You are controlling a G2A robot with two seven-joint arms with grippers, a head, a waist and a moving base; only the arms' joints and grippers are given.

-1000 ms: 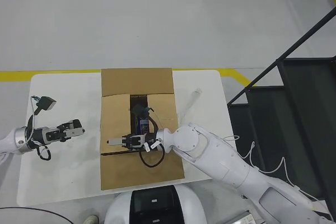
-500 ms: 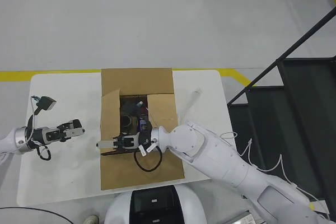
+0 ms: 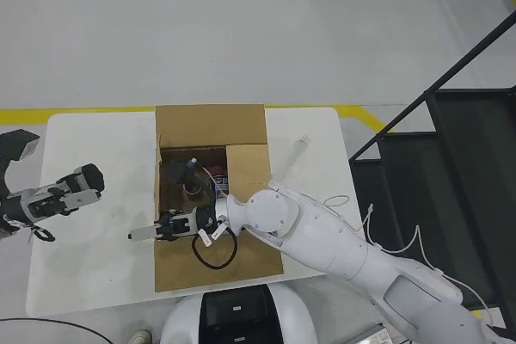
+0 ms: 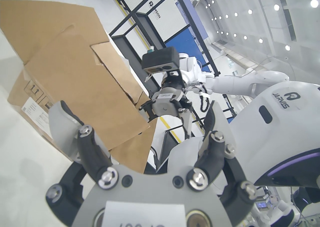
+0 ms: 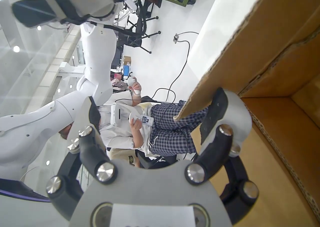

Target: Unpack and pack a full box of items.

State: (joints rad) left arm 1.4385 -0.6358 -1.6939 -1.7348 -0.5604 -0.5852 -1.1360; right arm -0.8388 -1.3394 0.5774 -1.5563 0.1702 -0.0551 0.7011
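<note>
The cardboard box [image 3: 248,168] stands mid-table, its far and near flaps folded out flat. Its left flap [image 3: 157,185] stands up on edge, and dark items [image 3: 194,175] show inside; the right flap still covers that half. My right gripper [image 3: 146,233] is open at the box's near left corner, and the flap's edge [image 5: 200,97] rests against one finger [image 5: 217,110]. My left gripper [image 3: 86,183] hovers open and holds nothing over the table left of the box [image 4: 75,82].
A small white packet [image 3: 299,148] lies on the white table [image 3: 95,275] right of the box. A black metal stair frame [image 3: 447,155] stands beyond the table's right edge. Bare tabletop lies left of the box.
My right gripper has swept left across the box, swinging the left flap up and uncovering the items inside. My left arm has drawn back toward the table's left edge.
</note>
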